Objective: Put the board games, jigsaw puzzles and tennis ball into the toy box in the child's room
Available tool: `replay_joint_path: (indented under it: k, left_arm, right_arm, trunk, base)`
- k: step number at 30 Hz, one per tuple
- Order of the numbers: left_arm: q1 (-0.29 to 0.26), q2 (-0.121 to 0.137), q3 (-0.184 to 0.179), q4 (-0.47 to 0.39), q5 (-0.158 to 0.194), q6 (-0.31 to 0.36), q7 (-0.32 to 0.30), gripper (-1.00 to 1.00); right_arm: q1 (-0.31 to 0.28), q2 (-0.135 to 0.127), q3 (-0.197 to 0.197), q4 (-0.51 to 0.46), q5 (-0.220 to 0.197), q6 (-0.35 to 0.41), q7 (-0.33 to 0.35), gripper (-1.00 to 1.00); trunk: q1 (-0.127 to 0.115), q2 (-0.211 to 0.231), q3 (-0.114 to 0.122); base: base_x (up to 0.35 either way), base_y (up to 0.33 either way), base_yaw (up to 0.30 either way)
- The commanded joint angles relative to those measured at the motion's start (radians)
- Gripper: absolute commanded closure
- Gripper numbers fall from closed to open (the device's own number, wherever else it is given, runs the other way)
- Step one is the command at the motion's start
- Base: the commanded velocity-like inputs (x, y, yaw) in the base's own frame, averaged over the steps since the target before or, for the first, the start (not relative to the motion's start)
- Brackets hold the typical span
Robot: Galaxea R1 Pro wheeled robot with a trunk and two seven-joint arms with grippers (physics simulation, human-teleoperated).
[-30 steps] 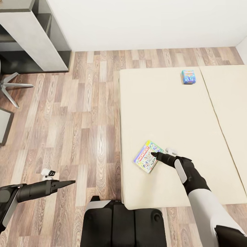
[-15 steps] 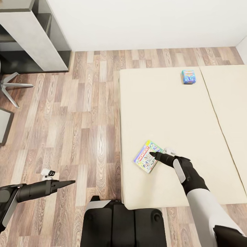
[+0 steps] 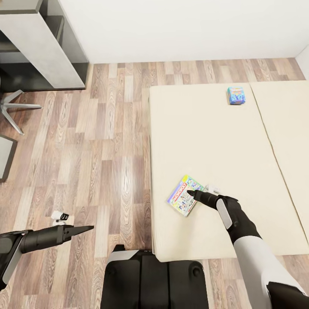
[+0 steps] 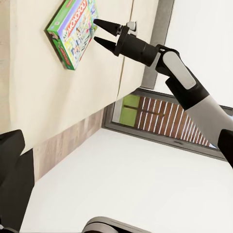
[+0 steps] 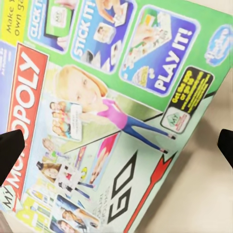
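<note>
Monopoly box (image 3: 185, 195) flat on the beige bed (image 3: 214, 141) near its floor-side edge, right gripper (image 3: 191, 194) poised at the box's nearer side with fingers spread apart and nothing yet grasped; small blue-cyan board game (image 3: 235, 95) well apart toward the far end. Left gripper (image 3: 88, 228) out over the wood floor (image 3: 94, 141), fingers spread apart and empty. Likely trouble: a thin flat box sinking into soft mattress, fingertips skidding over the glossy lid or shoving it sideways instead of catching an edge.
</note>
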Motion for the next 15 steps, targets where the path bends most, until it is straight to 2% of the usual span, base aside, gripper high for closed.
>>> replay_joint_path:
  k: [1, 15]
  left_arm:
    - [0.0, 0.0, 0.0, 0.0, 0.0, 0.011, -0.004, -1.0]
    - [0.0, 0.0, 0.0, 0.0, 0.0, 0.011, -0.004, -1.0]
  right_arm:
    - [0.0, 0.001, -0.003, -0.001, -0.001, 0.006, 0.004, -1.0]
    - [0.0, 0.002, -0.003, -0.002, 0.001, 0.005, 0.004, -1.0]
  trunk:
    - [0.001, -0.002, -0.002]
    - [0.001, -0.002, -0.024]
  base:
    - [0.0, 0.0, 0.0]
    - [0.0, 0.0, 0.0]
